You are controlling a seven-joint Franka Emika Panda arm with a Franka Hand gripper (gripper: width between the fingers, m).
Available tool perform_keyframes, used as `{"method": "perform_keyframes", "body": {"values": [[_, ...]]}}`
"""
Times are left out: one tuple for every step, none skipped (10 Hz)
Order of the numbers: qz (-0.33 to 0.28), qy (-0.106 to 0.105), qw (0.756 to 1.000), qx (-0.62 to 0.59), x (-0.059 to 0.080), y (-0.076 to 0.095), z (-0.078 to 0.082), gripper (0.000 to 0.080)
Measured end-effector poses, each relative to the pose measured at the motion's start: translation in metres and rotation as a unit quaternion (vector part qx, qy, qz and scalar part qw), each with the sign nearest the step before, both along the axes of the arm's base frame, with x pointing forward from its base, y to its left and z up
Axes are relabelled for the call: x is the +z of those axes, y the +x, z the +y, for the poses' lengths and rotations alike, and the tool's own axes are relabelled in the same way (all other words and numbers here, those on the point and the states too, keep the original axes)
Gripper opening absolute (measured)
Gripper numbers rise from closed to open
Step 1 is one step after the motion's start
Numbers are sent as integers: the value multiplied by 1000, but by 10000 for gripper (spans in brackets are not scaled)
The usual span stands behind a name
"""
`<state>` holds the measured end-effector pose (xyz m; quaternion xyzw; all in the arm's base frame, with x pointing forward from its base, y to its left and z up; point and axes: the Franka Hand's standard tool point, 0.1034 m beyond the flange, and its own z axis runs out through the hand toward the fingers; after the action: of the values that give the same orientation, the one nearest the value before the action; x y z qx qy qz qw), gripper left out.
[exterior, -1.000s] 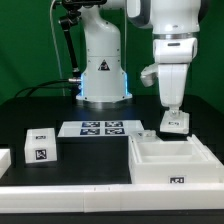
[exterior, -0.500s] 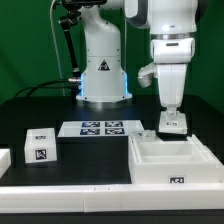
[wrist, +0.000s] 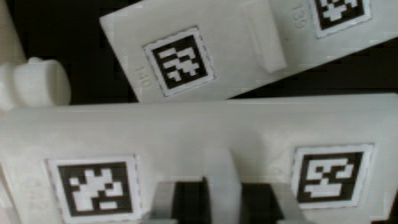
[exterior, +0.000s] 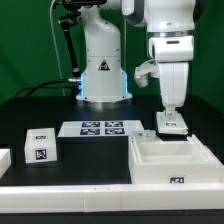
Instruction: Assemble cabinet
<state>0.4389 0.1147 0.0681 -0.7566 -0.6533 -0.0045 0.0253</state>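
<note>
Exterior view shows my gripper [exterior: 172, 113] pointing straight down, jaws closed on the top of a small tagged drawer block [exterior: 173, 126]. In the wrist view that block [wrist: 196, 140] fills the foreground, showing two tags. Just in front of it sits the cabinet [exterior: 150, 172], open side up, at the exterior view's right. The marker board [exterior: 100, 128] lies beside us, and another drawer block [exterior: 40, 146] stands well apart, at the left.

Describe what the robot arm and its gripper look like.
The arm is white with rounded shells and dark joint seams. Its base carries a triangular sticker and glows blue at the foot. The gripper has a boxy white body and grey fingers.
</note>
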Motion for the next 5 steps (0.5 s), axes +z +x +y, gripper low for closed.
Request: {"method": "perform_keyframes", "body": {"values": [[1,0,1000,3,-1,0,0,68],[2,2,1000,6,-4,3,0,68],[1,4,1000,7,-5,7,2,68],[-1,5,1000,10,-5,11,2,68],[-2,6,1000,10,-5,13,1,68]]}}
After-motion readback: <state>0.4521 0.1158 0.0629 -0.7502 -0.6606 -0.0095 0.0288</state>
